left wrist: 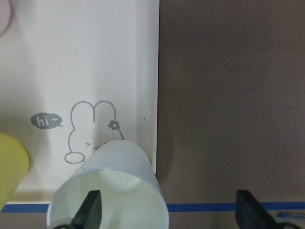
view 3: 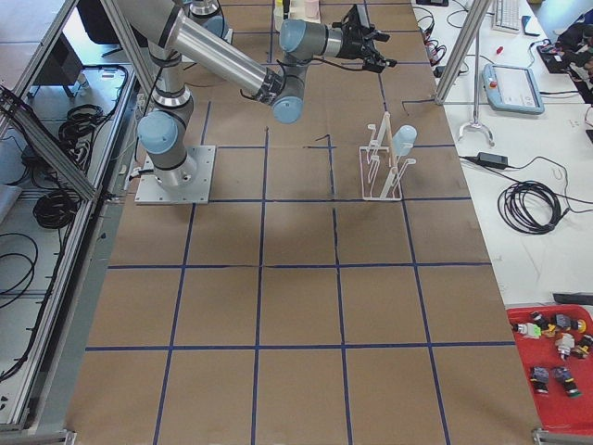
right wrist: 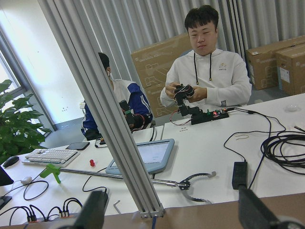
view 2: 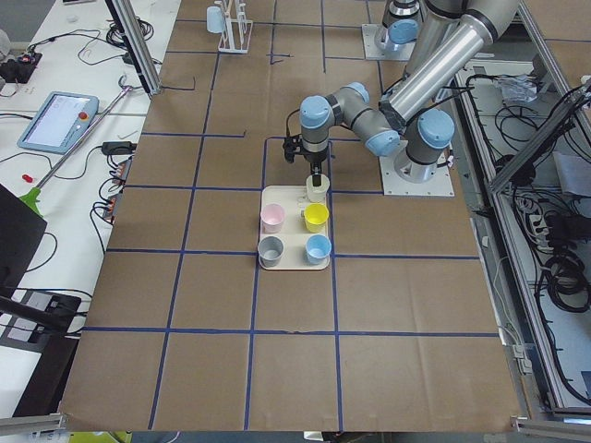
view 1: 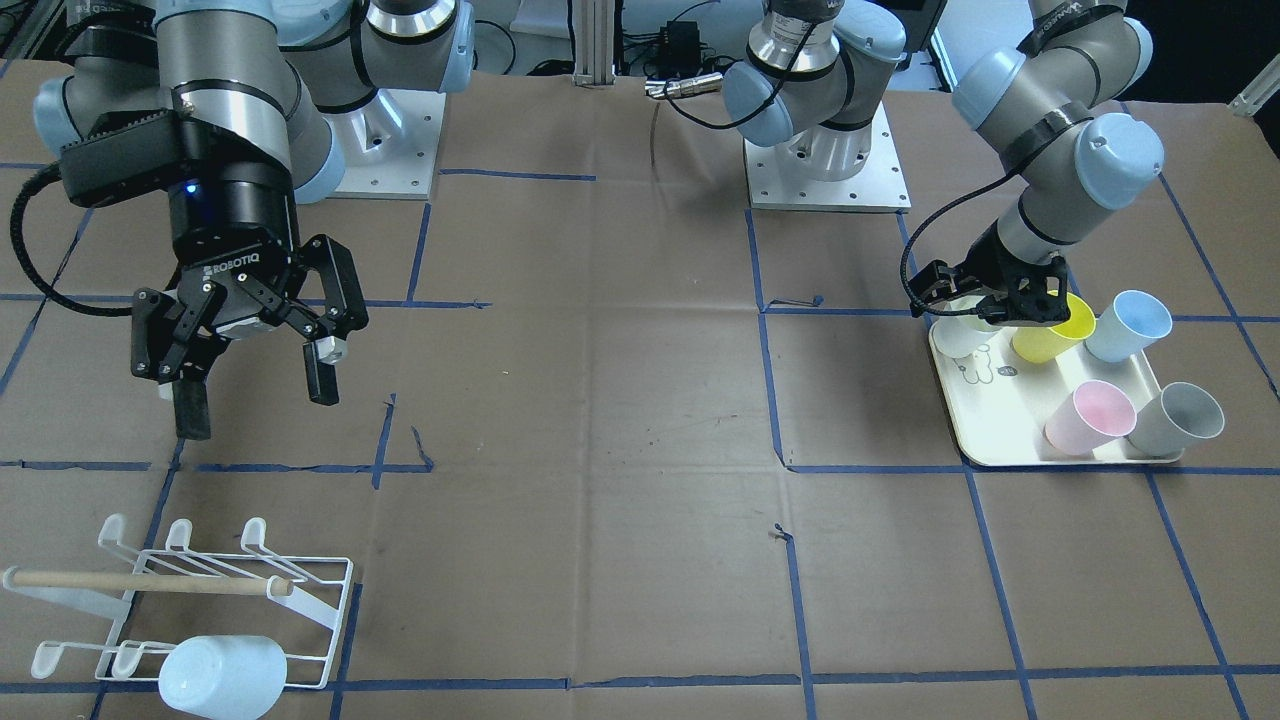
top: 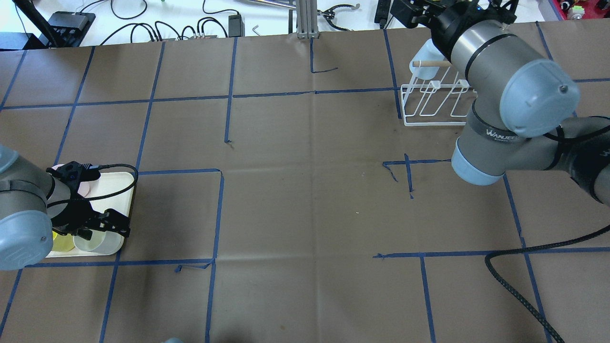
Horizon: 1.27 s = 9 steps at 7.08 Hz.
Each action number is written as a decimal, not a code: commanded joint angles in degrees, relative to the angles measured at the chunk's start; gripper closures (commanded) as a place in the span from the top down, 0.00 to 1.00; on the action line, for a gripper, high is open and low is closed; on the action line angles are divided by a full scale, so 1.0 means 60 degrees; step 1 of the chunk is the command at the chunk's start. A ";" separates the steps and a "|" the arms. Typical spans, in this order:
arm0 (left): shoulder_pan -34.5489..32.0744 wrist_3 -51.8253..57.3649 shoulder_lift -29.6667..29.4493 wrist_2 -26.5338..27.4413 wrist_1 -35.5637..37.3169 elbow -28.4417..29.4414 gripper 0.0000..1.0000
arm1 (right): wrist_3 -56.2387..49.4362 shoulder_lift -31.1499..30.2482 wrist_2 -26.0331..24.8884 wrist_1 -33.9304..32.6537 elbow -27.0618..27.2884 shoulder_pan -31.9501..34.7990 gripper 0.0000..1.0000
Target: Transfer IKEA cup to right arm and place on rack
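A white IKEA cup (view 1: 960, 335) stands at the corner of a cream tray (view 1: 1000, 430) with a bunny drawing. My left gripper (view 1: 1005, 305) is down over it and open. In the left wrist view one finger (left wrist: 90, 207) is inside the cup (left wrist: 114, 186) and the other finger (left wrist: 248, 207) is well outside it. My right gripper (view 1: 255, 400) hangs open and empty, high above the table. The white wire rack (view 1: 230, 590) with a wooden dowel holds one pale blue cup (view 1: 222, 675) lying on its front prongs.
Yellow (view 1: 1050, 330), blue (view 1: 1130, 325), pink (view 1: 1090, 415) and grey (view 1: 1180, 420) cups stand on the tray. A thick ribbed black hose (top: 524, 257) trails over the table from the right arm. Two people sit beyond the far edge (right wrist: 205, 71).
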 commanded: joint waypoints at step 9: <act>0.0000 0.0097 -0.0018 0.0264 -0.0084 0.1321 0.00 | 1.0390 -0.0528 -0.0078 -0.0117 0.1093 0.1614 1.00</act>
